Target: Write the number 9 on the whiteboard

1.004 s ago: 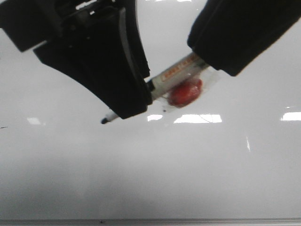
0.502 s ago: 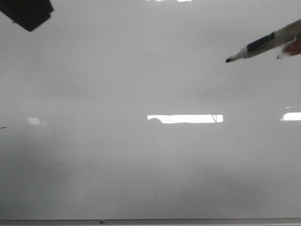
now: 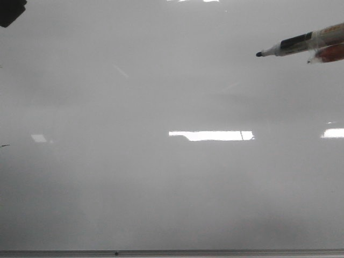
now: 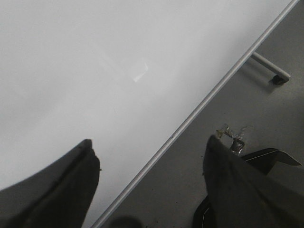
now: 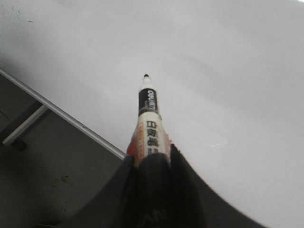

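The whiteboard (image 3: 161, 188) fills the front view, glossy and pale grey. No number 9 shows on it. My right gripper (image 5: 149, 159) is shut on a marker (image 5: 148, 123) with a white and black barrel and an uncapped black tip. In the front view the marker (image 3: 301, 44) pokes in from the upper right, tip pointing left, above the board. My left gripper (image 4: 149, 147) is open and empty over the board's metal edge strip (image 4: 209, 97). Only a dark corner of the left arm (image 3: 9, 11) shows at the front view's top left.
Bright rectangular light reflections (image 3: 210, 135) lie on the board. The board's near edge strip (image 3: 172, 252) runs along the bottom of the front view. Beyond the edge is the dark grey floor (image 4: 266, 114) with a metal stand leg and a small scrap (image 4: 232, 135).
Both arms have pulled away from the middle of the board. The left arm moved out to the top left. The right gripper with the marker moved to the upper right.
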Robot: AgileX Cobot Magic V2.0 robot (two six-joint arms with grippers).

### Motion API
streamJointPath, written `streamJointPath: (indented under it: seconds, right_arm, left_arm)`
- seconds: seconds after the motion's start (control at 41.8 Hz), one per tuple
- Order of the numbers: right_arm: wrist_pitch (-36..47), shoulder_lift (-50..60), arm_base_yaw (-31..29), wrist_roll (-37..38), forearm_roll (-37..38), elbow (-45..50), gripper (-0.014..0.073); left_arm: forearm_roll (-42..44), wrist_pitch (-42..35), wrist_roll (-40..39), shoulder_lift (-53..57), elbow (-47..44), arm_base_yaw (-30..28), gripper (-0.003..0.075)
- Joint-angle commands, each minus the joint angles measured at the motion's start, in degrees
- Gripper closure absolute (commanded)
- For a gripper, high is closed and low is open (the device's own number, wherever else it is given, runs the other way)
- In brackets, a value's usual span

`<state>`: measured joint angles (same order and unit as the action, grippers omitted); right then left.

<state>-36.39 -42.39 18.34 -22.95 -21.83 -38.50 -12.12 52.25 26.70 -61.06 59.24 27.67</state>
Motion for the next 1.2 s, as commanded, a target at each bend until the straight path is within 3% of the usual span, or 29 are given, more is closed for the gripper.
streamJointPath:
  seconds: [0.0, 1.172]
  right_arm:
    - [4.58, 0.01, -0.42, 0.19, -1.52, -1.63, 0.0662]
    - [13.78, -26.33, -0.42, -1.78, -1.47, -17.3, 0.0662]
  left_arm:
    - [-1.47, -3.24, -0.84, 1.03, 1.36, 0.01, 0.0258]
    - [-1.47, -3.24, -0.84, 1.03, 1.36, 0.01, 0.0258]
